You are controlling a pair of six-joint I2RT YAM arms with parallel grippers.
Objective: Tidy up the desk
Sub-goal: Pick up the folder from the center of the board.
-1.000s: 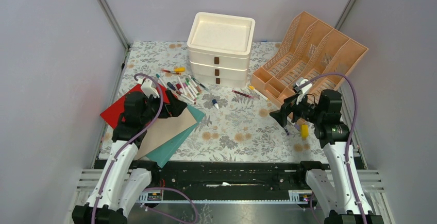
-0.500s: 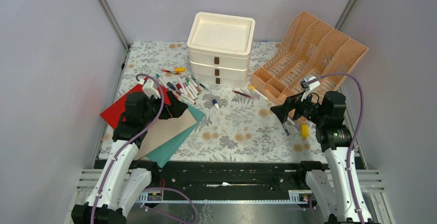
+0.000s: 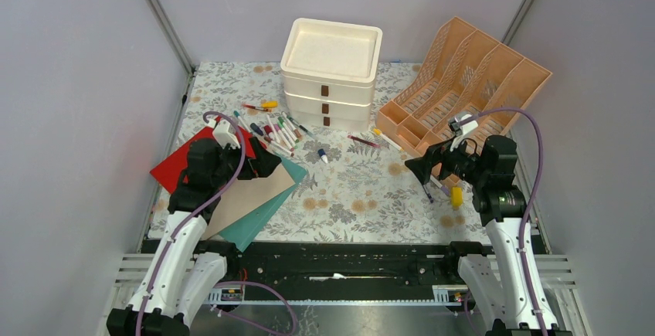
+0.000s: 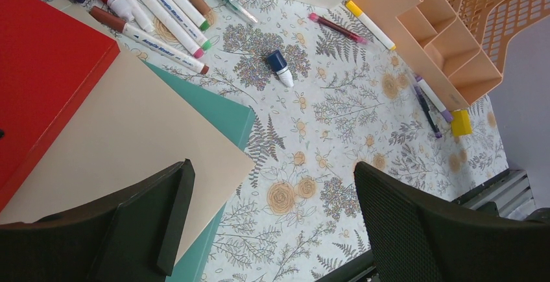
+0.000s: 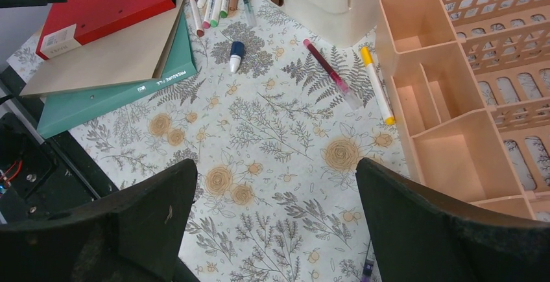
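desk (image 3: 347, 197): pale cloth printed with ferns and orange flowers – it spreads from the drawer unit toward the arms, with the unit on its far middle.
drawer unit (image 3: 330, 73): cream, three stacked drawers with dark handles.
file rack (image 3: 471, 81): peach, just right of the drawer unit, low open compartments at its front.
markers (image 3: 270, 129): loose scatter in front of the drawer unit's left corner.
folders (image 3: 251, 197): red, beige and teal, overlapping, nearer and left of the drawer unit; red lies on top.
blue cap (image 3: 323, 154): alone on the cloth in front of the drawer unit.
pink pen (image 3: 363, 141): front-right of the drawer unit, beside a yellow-tipped marker (image 3: 386, 138).
left gripper (image 4: 272, 168): jaws spread wide, nothing between them – above the folders' edge, nearer-left of the drawer unit.
right gripper (image 5: 275, 164): jaws spread wide, holding nothing, nearer-right of the drawer unit.
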